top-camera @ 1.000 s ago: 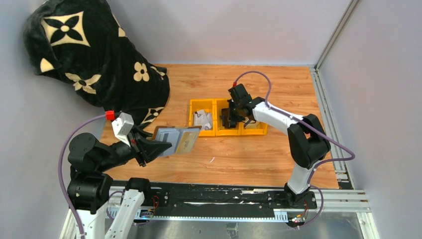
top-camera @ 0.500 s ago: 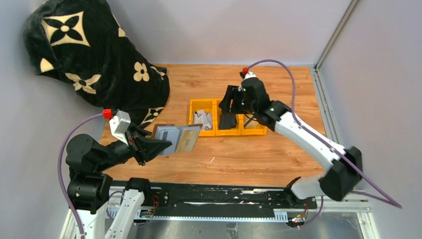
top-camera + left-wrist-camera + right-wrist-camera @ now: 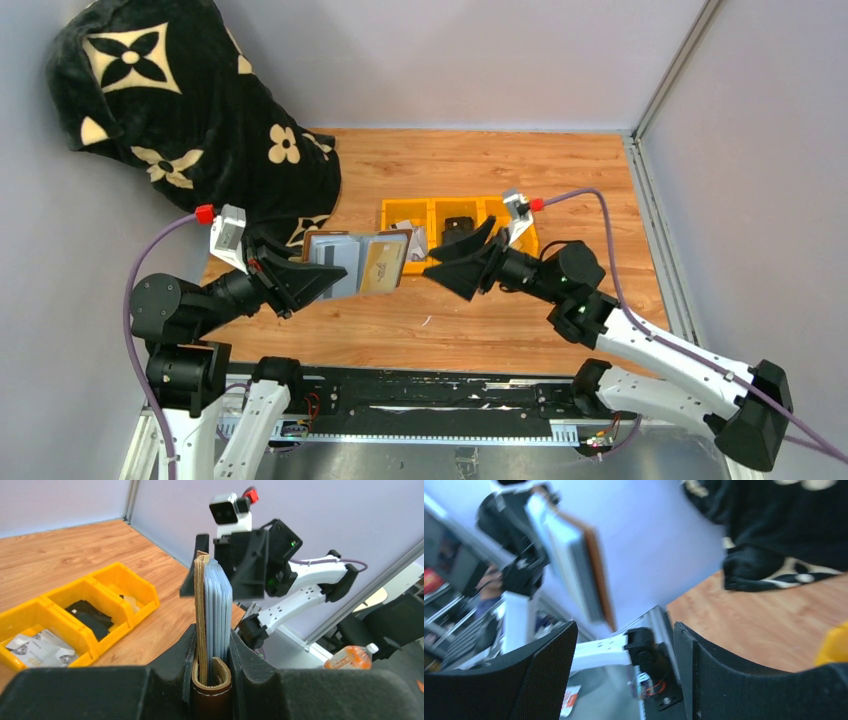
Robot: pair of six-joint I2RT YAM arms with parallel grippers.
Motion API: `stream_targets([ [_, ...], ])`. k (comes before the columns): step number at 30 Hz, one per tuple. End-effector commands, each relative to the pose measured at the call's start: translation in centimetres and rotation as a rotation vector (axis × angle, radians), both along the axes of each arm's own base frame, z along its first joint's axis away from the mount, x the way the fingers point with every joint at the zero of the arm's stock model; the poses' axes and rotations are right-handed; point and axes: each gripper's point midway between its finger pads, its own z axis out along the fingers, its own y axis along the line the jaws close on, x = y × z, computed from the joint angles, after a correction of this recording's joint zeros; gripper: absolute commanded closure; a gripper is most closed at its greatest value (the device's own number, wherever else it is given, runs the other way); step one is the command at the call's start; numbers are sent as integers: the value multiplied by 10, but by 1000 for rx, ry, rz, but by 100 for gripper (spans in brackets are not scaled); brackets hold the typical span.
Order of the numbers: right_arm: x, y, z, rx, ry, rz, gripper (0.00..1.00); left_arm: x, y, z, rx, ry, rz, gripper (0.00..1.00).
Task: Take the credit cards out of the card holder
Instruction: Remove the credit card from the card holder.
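Our left pincer [image 3: 212, 652] clamps the open card holder [image 3: 340, 262] above the table [image 3: 500, 310] — its cards [image 3: 379, 262] too small to read — while our right pincer [image 3: 624, 630] gapes wide just beside it.

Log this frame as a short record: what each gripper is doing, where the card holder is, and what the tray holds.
left gripper: shut on the card holder
card holder: spread open, lifted off the table
cards: a tan card shows in the open holder
right gripper: open, empty, facing the holder, apart from it
yellow tray: three compartments; pale items in the left one, a black object in the middle one
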Motion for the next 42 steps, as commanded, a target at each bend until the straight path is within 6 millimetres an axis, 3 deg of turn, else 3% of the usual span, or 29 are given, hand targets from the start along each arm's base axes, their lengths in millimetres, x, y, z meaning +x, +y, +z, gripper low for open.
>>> stream_targets([
  [1,-56,17,34,131,-157,168,26,-3,-2,23,-72,-34,-21,100],
  [10,-71,62,45,156,-172,271,27,-11,-4,29,-97,-24,-48,100],
  [13,-70,63,55,190,-173,272,42,-14,-5,26,-92,-19,-62,100],
  [15,-70,60,58,201,-163,261,63,-17,-5,21,-72,-23,-66,95],
  [18,-70,55,52,150,-148,245,97,-16,-3,8,-18,-32,-50,71],
  [22,-74,48,36,-25,-148,250,100,-13,2,-14,82,-39,-2,16],
  [24,-82,47,28,-159,-172,299,100,-8,9,-20,145,-79,55,4],
  [27,-85,43,-4,-416,-154,353,100,-12,13,-19,206,-144,68,3],
  [28,-85,36,-23,-529,-137,368,100,-17,11,-15,215,-174,47,3],
  [31,-88,27,-41,-670,-157,415,100,-46,0,-8,206,-227,-104,4],
  [34,-89,23,-45,-747,-205,454,100,-56,-3,-9,203,-236,-167,5],
  [42,-104,36,-51,-898,-280,595,100,-38,-3,-44,251,-210,-183,10],
])
